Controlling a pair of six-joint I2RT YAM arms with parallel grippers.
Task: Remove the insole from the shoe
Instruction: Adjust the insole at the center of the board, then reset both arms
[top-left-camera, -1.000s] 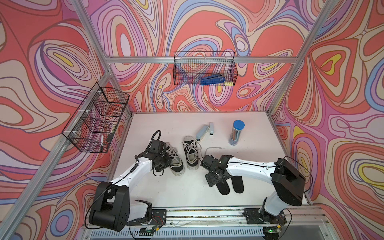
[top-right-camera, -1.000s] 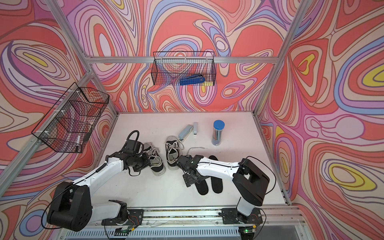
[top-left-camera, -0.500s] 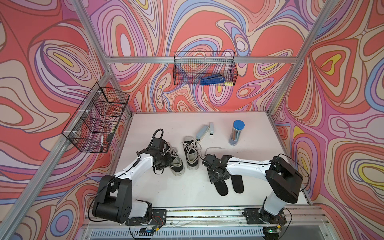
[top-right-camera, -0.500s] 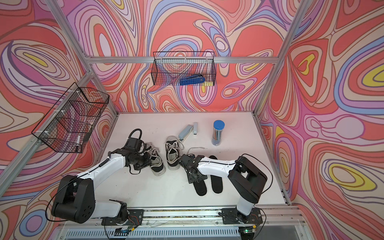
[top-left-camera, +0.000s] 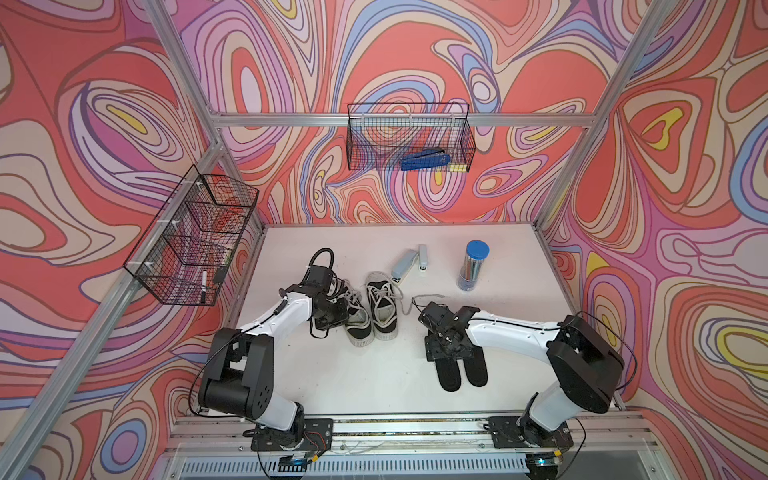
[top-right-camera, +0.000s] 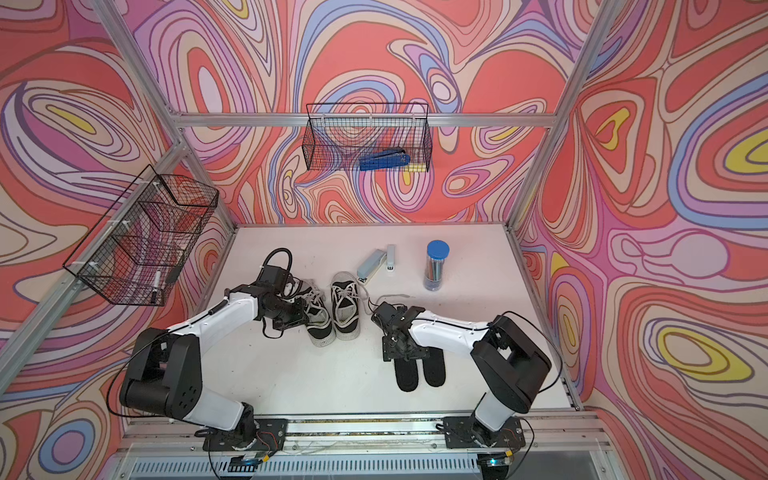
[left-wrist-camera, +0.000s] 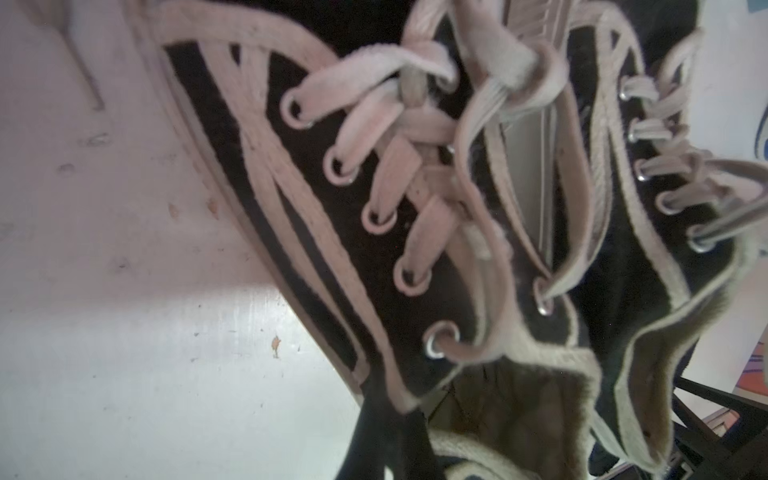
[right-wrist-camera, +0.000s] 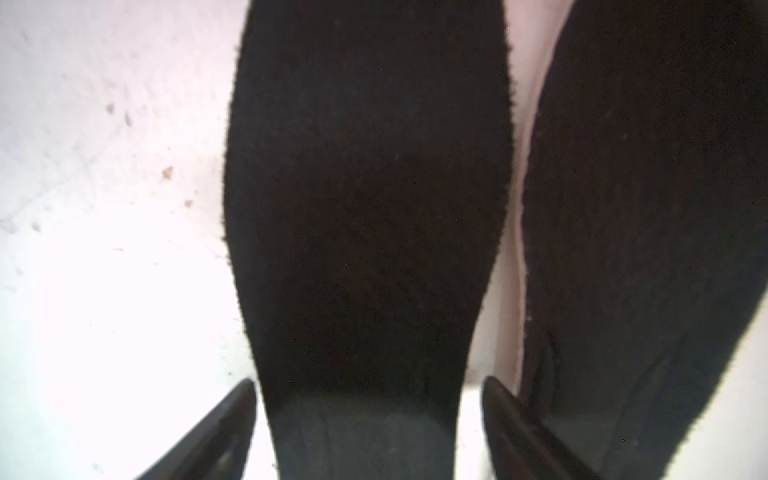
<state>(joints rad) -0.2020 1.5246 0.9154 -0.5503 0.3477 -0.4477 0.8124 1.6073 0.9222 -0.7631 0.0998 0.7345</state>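
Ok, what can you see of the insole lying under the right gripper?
The insole is a flat, black, felt-like sole shape with fuzzy edges, lying loose on the white table. It sits beside a second insole, with a narrow gap between them. The right gripper straddles its narrower end with jaws open, not clamped.

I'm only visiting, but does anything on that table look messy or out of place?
Two black insoles lie flat on the table, outside the shoes, by the right gripper, whose jaws stand open. One shoe's lace trails loose across the table toward that arm. Nothing looks spilled or broken.
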